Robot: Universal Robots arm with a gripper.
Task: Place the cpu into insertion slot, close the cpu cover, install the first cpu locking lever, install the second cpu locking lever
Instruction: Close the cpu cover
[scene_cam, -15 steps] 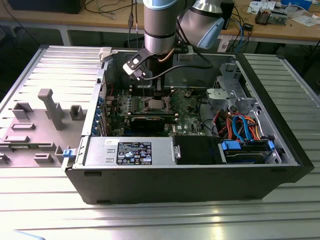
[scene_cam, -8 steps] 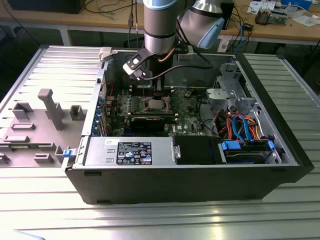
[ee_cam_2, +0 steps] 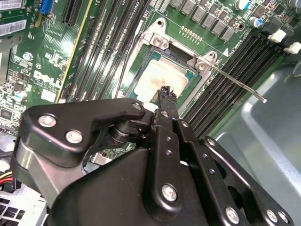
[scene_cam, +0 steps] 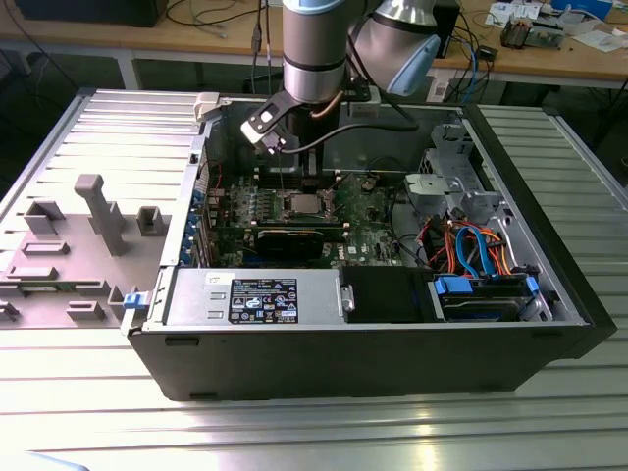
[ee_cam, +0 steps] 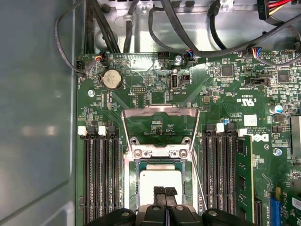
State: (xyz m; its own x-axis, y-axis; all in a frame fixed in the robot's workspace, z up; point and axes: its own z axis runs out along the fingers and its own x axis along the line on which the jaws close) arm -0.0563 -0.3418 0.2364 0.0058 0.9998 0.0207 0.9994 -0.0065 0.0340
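Cpu [ee_cam: 161,180] lies in the insertion slot [ee_cam: 130,181], near the middle of the frame in the exterior view. The cpu cover [ee_cam: 160,111] is tipped open beyond it. We see the gripper [ee_cam: 164,192] pressed together, holding nothing, just over the chip's silver top. We judge that pushing on a skewed chip could bend socket pins, and that the raised cover might snag the gripper.

Bright light; glare on cpu [ee_cam_2: 161,75] top & table [scene_cam: 412,432]; case [scene_cam: 343,365] interior shadowed.
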